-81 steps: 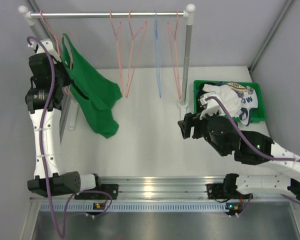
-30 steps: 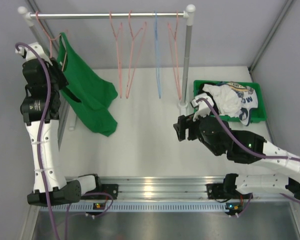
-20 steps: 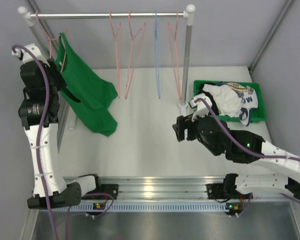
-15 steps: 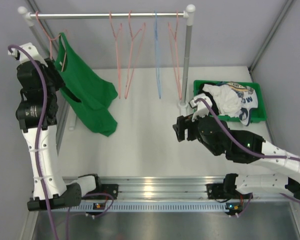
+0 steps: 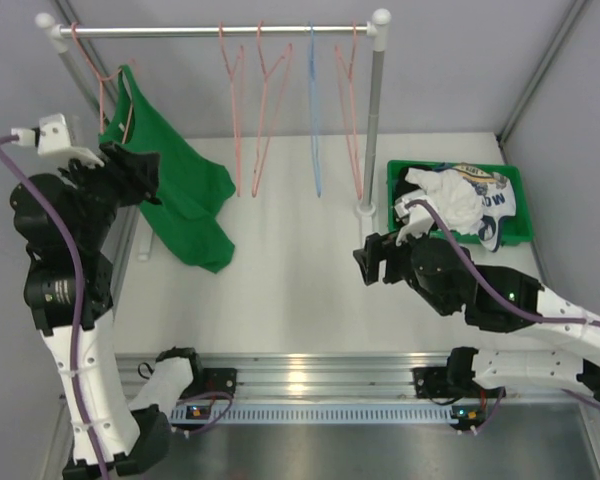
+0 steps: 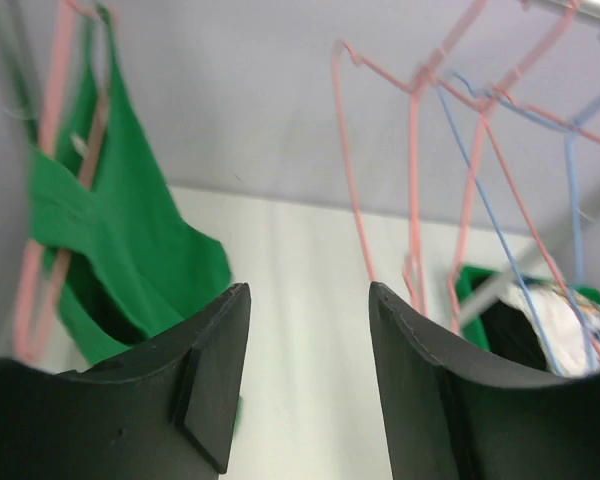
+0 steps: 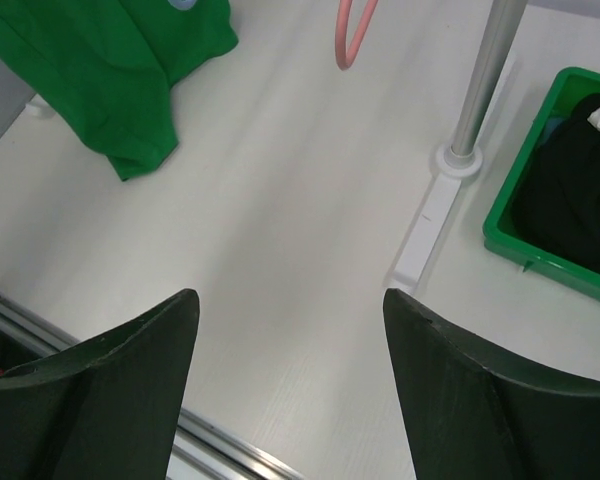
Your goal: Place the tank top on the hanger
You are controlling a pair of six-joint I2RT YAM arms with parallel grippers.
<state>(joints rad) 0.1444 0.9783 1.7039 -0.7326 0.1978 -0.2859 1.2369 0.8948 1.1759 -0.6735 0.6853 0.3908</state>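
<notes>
**Green top hung at the rail's left end**

The tank top hangs on the salmon wire hanger at the left end of the rail, its lower part hanging loose above the table. The left gripper sits just beside it, jaws spread and empty. The right gripper hovers over mid-table, likewise spread and empty, near the green bin.

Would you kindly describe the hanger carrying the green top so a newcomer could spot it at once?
Find the metal rail along the back and follow it to its left end. The pink wire hanger there is the only one with a green top on it; the other pink hangers and the blue hanger hang bare.
</notes>
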